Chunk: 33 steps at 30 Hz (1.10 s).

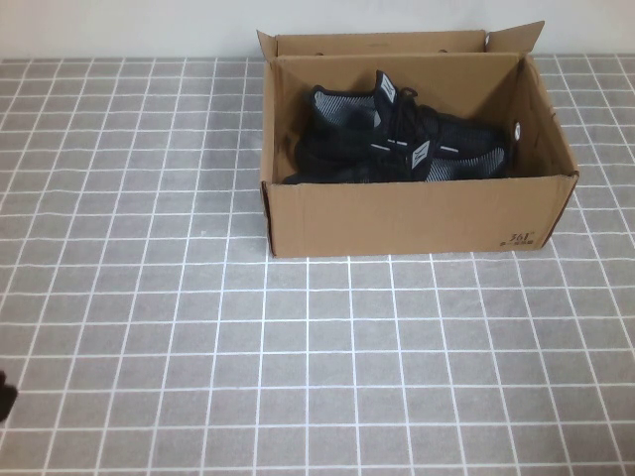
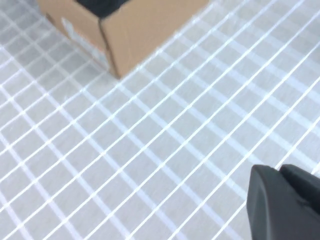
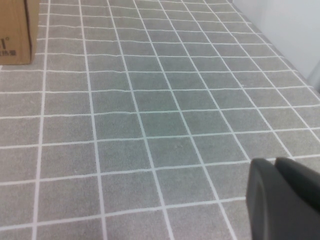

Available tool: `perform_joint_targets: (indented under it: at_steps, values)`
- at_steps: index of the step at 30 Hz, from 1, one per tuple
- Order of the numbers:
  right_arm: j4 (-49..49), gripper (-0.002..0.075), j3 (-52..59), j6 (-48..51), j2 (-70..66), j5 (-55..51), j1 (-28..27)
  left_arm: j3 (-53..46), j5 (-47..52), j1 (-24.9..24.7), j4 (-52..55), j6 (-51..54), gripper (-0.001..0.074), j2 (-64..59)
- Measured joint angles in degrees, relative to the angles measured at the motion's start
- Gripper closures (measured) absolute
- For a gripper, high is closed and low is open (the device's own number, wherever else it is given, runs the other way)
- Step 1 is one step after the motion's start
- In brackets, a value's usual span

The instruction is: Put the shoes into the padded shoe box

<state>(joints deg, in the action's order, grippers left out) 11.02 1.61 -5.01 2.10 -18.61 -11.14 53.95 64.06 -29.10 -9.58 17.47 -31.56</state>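
Both black knit sneakers lie side by side inside the brown cardboard shoe box at the far middle of the table, flaps upright. The box corner shows in the left wrist view, with a bit of black shoe above its rim, and in the right wrist view. My left gripper is shut and empty, far from the box; a tip of it shows at the near left edge of the high view. My right gripper is shut and empty over bare table, out of the high view.
The table is covered by a grey cloth with a white grid. A white wall runs behind the box, and a pale wall also shows in the right wrist view.
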Motion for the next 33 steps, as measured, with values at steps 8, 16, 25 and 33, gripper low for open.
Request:
perform_joint_targets:
  at_steps: [8, 16, 25, 33]
  values:
    - [0.0, 0.0732, 0.0, 0.0, 0.0, 0.0, 0.0, -3.4, -6.0, 0.0, -3.9, -0.6, 0.0733, 6.1]
    - [0.0, 0.0732, 0.0, 0.0, 0.0, 0.0, 0.0, -3.5, -6.3, 0.0, -3.5, -0.6, 0.0733, 6.1]
    - [0.0, 0.0732, 0.0, 0.0, 0.0, 0.0, 0.0, -4.1, -8.6, 0.0, -3.3, -0.6, 0.0733, 6.1]
    - [0.1, 0.0732, 0.0, 0.0, 0.0, 0.0, -0.1, -15.4, -31.2, 5.1, -2.4, -0.6, 0.0733, 12.0]
